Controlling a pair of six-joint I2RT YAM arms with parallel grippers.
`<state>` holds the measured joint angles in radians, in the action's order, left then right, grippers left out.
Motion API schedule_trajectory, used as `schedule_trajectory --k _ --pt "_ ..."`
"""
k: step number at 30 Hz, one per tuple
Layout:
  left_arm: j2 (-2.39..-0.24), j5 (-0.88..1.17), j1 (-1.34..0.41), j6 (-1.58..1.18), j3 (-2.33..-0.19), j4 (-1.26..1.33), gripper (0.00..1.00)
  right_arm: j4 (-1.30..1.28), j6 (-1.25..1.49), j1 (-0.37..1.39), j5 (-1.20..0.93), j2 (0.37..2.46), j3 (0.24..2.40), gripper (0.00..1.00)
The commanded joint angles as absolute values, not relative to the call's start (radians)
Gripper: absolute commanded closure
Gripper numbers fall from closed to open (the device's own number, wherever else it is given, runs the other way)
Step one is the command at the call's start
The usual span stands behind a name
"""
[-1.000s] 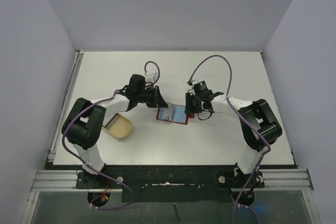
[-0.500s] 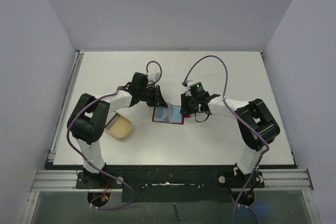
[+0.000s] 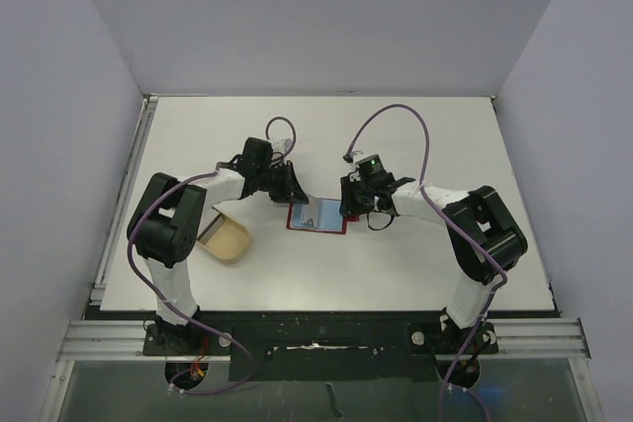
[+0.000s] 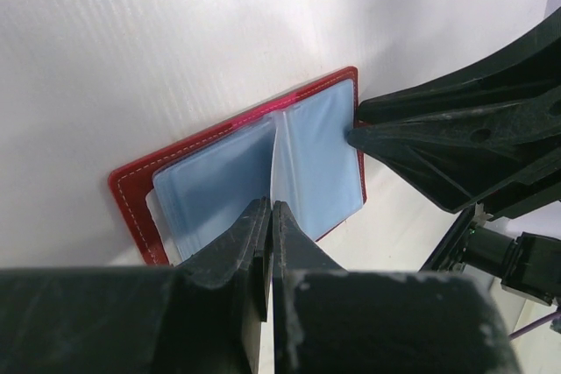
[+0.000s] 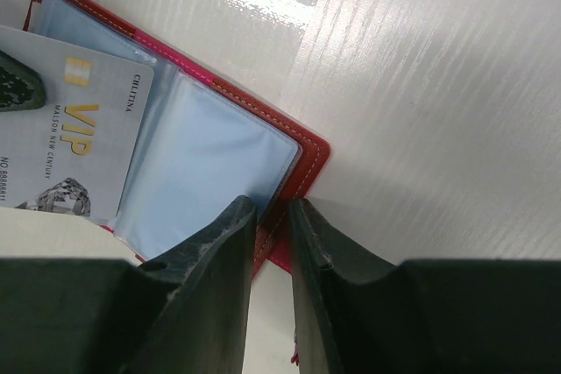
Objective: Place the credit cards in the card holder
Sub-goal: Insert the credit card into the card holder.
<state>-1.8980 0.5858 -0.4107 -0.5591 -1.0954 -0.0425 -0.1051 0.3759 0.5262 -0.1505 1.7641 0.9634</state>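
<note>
Currently, the left gripper (image 4: 267, 208) is pinching a silver VIP credit card (image 5: 79, 146) with its jaws fully closed, approaching the open red card holder (image 3: 318, 216) from 10 o'clock. The right gripper (image 5: 272, 208) is resting on the holder's 3 o'clock edge at a narrow opening, mid-way across the white table (image 3: 415, 135).

A robot lab test cell: white table (image 3: 415, 274) boxed in by plain grey walls (image 3: 326, 17), aluminium rail (image 3: 316, 340) along the frame's bottom.
</note>
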Motion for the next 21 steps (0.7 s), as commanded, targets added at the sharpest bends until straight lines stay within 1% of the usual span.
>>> schedule_trajectory --k 1,13,21 --pt "-1.918 0.628 -0.408 -0.572 -1.123 -0.032 1.00 -0.077 0.371 0.534 -0.128 1.750 0.950 0.76" --pt "-1.869 0.624 -0.409 -0.584 -1.134 -0.058 1.00 -0.074 0.377 0.535 -0.114 1.748 0.944 0.76" --pt "-1.859 0.659 -0.411 -0.581 -1.159 -0.064 1.00 -0.070 0.383 0.535 -0.117 1.755 0.946 0.76"
